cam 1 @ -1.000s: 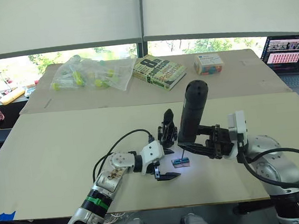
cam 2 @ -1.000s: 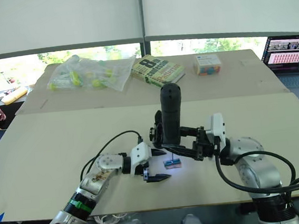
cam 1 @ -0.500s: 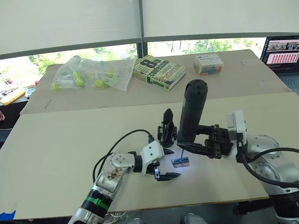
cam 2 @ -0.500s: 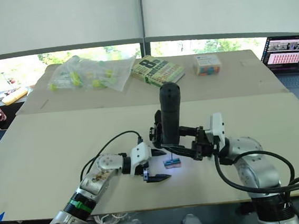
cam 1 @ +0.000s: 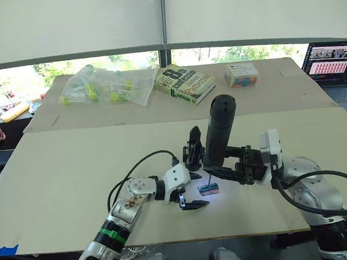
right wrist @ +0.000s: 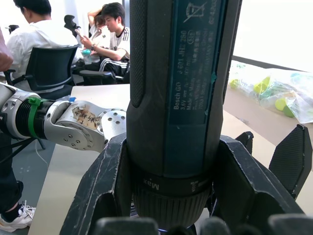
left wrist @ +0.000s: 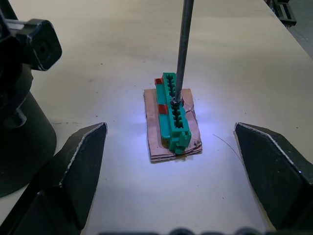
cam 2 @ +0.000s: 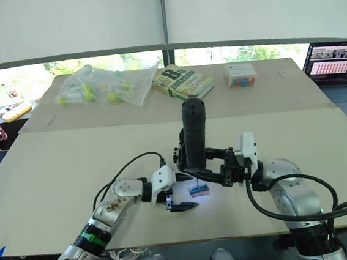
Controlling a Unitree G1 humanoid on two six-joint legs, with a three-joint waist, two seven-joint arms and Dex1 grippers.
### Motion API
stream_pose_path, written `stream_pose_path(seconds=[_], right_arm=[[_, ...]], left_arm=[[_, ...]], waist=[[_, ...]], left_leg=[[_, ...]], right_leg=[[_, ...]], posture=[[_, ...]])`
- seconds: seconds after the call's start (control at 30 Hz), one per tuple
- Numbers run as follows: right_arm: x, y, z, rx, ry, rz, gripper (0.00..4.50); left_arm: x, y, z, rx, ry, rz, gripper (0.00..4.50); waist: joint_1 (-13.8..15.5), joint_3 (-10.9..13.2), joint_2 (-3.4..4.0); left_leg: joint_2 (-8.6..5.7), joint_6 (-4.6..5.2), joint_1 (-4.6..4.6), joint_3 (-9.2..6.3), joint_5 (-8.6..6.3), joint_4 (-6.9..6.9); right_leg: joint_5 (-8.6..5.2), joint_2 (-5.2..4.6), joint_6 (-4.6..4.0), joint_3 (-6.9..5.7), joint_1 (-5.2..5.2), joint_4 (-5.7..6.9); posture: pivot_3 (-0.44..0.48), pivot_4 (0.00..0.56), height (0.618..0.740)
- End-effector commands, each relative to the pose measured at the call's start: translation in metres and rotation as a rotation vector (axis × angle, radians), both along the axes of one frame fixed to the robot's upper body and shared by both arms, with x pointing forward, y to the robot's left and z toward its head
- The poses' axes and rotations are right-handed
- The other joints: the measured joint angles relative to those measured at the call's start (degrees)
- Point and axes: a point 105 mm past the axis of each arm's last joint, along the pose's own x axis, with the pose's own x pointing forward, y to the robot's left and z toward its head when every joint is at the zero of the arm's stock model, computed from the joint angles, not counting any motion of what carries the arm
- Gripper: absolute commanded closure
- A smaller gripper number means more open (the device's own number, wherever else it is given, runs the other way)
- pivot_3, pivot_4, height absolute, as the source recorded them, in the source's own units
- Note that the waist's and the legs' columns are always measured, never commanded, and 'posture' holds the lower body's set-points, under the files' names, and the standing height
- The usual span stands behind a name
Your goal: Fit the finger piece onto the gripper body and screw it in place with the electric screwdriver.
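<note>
One electric screwdriver (cam 1: 219, 135), one gripper body (cam 1: 193, 149), one green block (left wrist: 172, 112), one book (cam 1: 185, 83), one laptop (cam 1: 336, 68), two end effectors.

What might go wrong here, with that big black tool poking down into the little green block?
The electric screwdriver, held upright in the right gripper, has its thin bit in the small green block, which lies loose on a scrap of card. Pressing or tilting might skid the block away or fail to pick up a screw. The left gripper stands open around the block without holding it. The gripper body stands close behind, so a swing may knock it.
</note>
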Motion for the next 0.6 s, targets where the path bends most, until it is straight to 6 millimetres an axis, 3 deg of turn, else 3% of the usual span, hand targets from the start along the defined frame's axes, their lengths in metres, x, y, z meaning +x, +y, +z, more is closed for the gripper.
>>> stream_pose_path(seconds=[0.03,0.6], right_arm=[[-0.0009,-0.0008,0.0118,0.004,-0.063,0.002,2.58],[0.0008,-0.0043,0.0107,-0.001,-0.054,-0.008,2.58]], left_arm=[[-0.0032,0.0003,-0.0031,0.006,0.007,-0.006,0.09],[-0.0023,0.0004,-0.0035,0.006,0.007,-0.002,0.09]], waist=[[0.0,0.0,0.00],[0.0,0.0,0.00]], left_leg=[[0.00,0.00,0.00,0.00,0.00,0.00],[0.00,0.00,0.02,0.00,0.00,0.00]], right_leg=[[0.00,0.00,0.00,0.00,0.00,0.00],[0.00,0.00,0.00,0.01,0.01,0.01]], posture=[[0.000,0.150,0.740],[0.000,0.150,0.740]])
